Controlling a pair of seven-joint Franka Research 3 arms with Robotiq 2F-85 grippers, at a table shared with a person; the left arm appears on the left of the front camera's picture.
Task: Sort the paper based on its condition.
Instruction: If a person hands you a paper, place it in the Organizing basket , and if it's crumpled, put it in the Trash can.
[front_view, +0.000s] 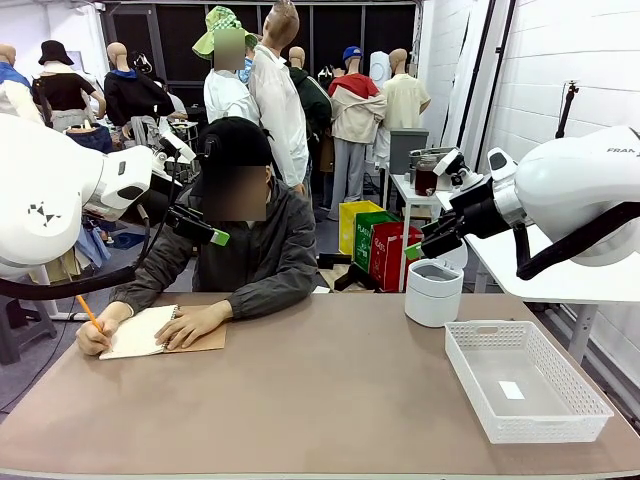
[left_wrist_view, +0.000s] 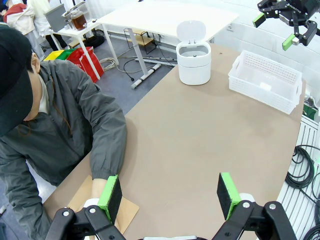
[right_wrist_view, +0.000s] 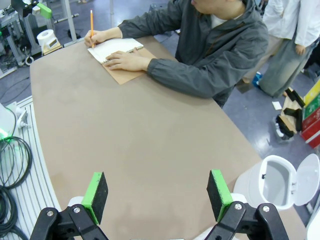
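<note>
A loose scrap of paper is in view on the floor. The person at the far left of the table writes with an orange pencil (front_view: 88, 312) on the white page of a spiral notebook (front_view: 140, 332) (right_wrist_view: 115, 48), their other hand resting flat on it. My left gripper (front_view: 197, 226) (left_wrist_view: 169, 196) hangs open and empty high above the table, near the person's shoulder. Over the right side my right gripper (front_view: 425, 245) (right_wrist_view: 157, 196) is raised too, open with nothing between its green pads. In the left wrist view it shows far off above the basket, right gripper (left_wrist_view: 285, 22).
A white lidded bin (front_view: 433, 292) (left_wrist_view: 194, 55) (right_wrist_view: 277, 180) stands open at the back right. In front of it sits a white plastic basket (front_view: 468, 370) (left_wrist_view: 265, 82) with a small white label inside. Bare brown tabletop (front_view: 330, 400) spans the middle.
</note>
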